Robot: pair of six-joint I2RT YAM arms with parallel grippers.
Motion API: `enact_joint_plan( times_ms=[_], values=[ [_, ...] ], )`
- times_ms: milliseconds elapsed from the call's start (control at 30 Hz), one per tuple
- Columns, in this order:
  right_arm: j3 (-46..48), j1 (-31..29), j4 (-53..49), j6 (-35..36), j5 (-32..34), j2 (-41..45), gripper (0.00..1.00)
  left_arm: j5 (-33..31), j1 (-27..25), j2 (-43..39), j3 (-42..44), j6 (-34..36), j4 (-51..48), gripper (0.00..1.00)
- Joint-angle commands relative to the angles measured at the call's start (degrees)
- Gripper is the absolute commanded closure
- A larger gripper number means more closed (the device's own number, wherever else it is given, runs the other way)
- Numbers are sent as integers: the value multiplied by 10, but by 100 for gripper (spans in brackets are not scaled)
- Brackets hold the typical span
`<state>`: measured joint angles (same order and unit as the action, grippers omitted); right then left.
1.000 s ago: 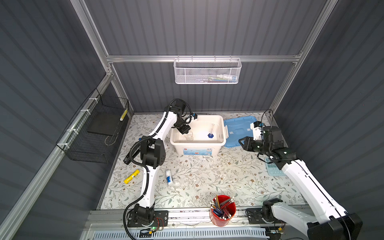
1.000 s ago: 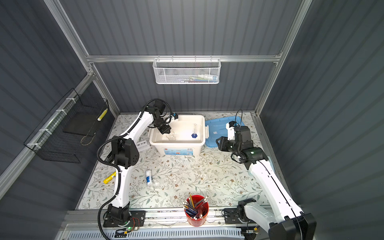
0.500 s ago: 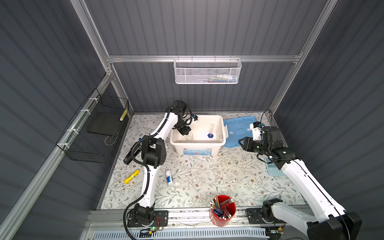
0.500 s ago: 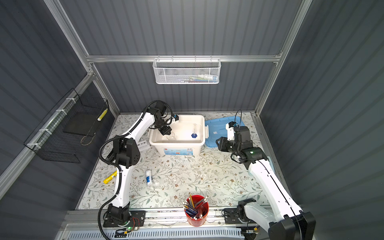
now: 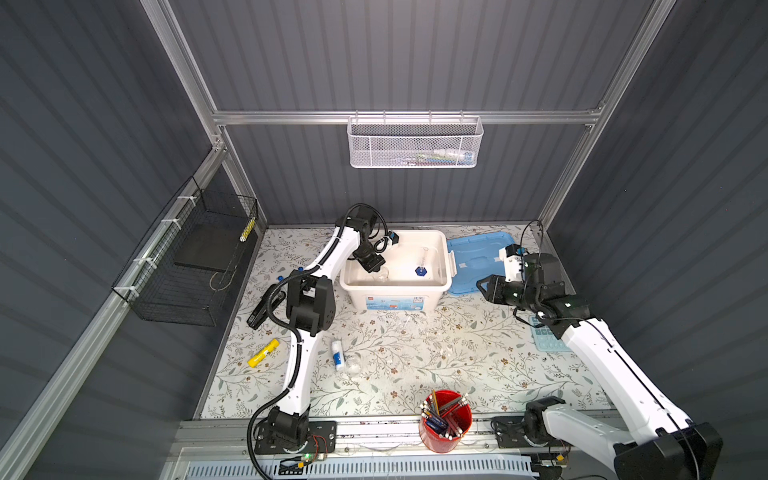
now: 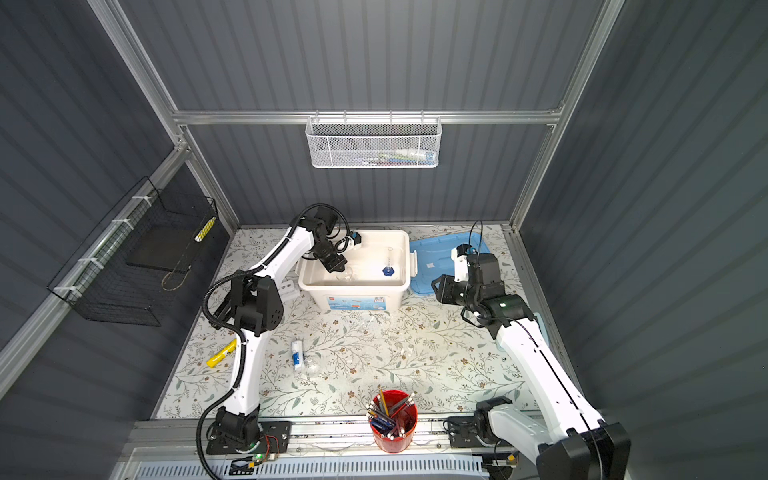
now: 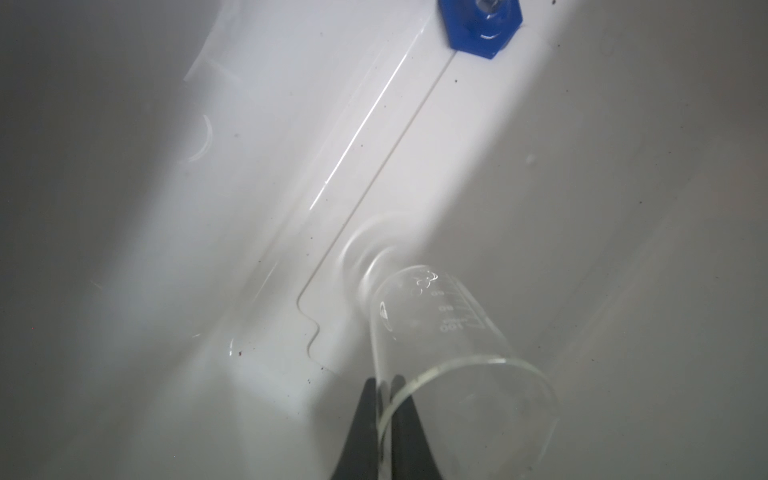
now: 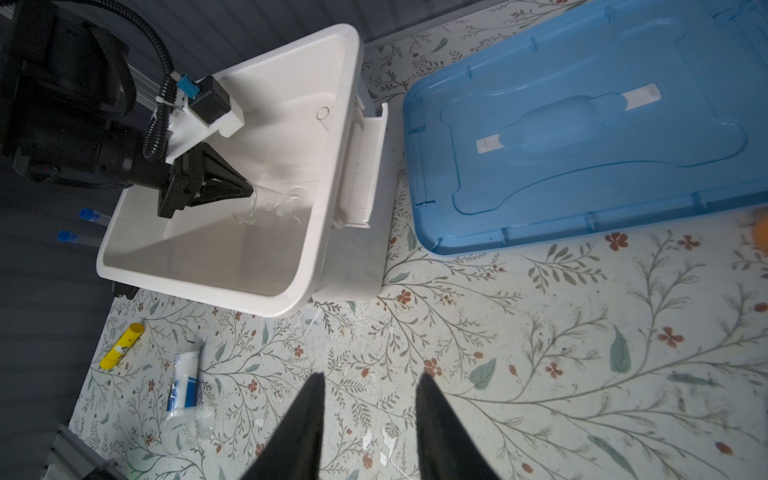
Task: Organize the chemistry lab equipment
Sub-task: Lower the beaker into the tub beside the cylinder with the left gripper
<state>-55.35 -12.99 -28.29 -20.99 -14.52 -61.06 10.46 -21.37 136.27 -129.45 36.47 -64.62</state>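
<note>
My left gripper is shut on the rim of a clear glass beaker, one finger inside the wall and one outside. It holds the beaker tilted low inside the white bin, as the right wrist view also shows around the beaker. A slim measuring cylinder with a blue hexagonal foot stands on the bin floor. Two blue-capped tubes lie on the table left of the bin. A round flask rests on the table. My right gripper hangs open and empty above the table, right of the bin.
A blue lid lies right of the bin. A red cup of pencils stands at the front edge, and a pale blue calculator lies under my right arm. A yellow stick and a white tube lie near the left arm.
My left gripper has sunk slightly deeper into the bin with the beaker in it. The right arm has hardly moved.
</note>
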Motion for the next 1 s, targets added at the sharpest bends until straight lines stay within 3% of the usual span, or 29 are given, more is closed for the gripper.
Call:
enact_joint_plan(
  times_ms=[0, 433, 767, 967],
  values=[
    [9, 2, 7, 2, 7, 1, 61, 2, -4, 11, -7, -2, -4, 100],
    [10, 2, 13, 2, 4, -3, 61, -9, -5, 18, -6, 1, 3, 100],
    [8, 2, 12, 3, 2, -6, 62, -13, -5, 13, -23, 8, -4, 78],
    [8, 2, 11, 2, 2, -4, 62, -11, -6, 5, -24, 9, -3, 72]
  ],
)
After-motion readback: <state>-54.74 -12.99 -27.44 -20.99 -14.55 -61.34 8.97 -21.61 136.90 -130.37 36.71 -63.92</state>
